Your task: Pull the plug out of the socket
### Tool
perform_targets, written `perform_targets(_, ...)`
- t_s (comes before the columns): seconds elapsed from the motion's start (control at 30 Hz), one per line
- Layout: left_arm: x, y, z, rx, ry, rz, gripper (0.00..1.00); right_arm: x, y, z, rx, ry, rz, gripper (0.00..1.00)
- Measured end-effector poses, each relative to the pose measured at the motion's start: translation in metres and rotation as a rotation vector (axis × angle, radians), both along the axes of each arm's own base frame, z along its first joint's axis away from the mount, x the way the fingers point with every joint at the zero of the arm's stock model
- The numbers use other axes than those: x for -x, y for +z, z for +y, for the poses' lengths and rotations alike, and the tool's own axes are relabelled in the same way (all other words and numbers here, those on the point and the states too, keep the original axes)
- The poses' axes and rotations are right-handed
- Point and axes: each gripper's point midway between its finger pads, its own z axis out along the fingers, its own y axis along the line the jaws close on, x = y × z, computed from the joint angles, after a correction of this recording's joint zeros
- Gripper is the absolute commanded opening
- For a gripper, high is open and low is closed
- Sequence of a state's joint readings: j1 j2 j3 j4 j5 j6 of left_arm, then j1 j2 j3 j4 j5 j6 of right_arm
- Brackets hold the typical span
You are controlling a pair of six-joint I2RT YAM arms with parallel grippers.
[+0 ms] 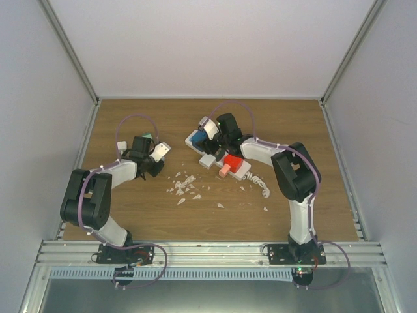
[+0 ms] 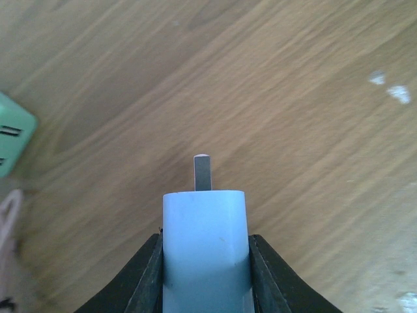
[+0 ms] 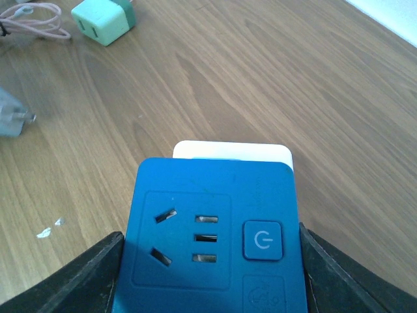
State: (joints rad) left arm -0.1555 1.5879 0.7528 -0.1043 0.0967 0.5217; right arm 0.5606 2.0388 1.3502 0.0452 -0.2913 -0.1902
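Note:
The socket (image 1: 221,158), a long white power strip, lies slanted at mid-table with a red plug (image 1: 233,163) and other plugs standing in it. Its blue end face (image 3: 208,228) with empty slots and a power button fills the right wrist view. My right gripper (image 3: 210,235) has both fingers open at the sides of that end (image 1: 203,139). Left of it, my left gripper (image 2: 205,238) is shut on a pale blue plug (image 2: 205,228), its metal prong (image 2: 202,173) bare above the wood. Seen from above, this plug (image 1: 163,150) is well clear of the strip.
A mint green plug (image 3: 101,23) with a pink cable (image 3: 36,19) lies loose on the table near the left gripper. White scraps (image 1: 184,186) are scattered in front of the strip. The strip's white coiled cord (image 1: 260,182) trails to the right. Walls enclose the table.

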Motion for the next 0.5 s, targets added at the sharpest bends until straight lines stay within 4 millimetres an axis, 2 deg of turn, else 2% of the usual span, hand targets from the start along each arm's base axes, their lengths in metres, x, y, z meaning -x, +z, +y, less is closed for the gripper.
perform_targets(0.13,-0.007,-0.001,0.012,-0.050,0.008,-0.024,0.52,0.008,0.000,-0.003,0.017,0.026,0.025,0.88)
perform_targets(0.23,-0.007,-0.002,0.018,-0.065,0.011,-0.023,0.67,0.013,0.006,-0.004,0.018,0.040,0.032,0.92)
perform_targets(0.37,-0.008,0.001,0.018,-0.065,0.004,-0.025,0.77,0.018,0.023,-0.005,0.006,0.060,0.021,0.95)
perform_targets(0.5,-0.007,0.015,0.013,-0.037,-0.016,-0.049,0.83,0.023,0.042,-0.010,-0.008,0.074,0.006,0.96)
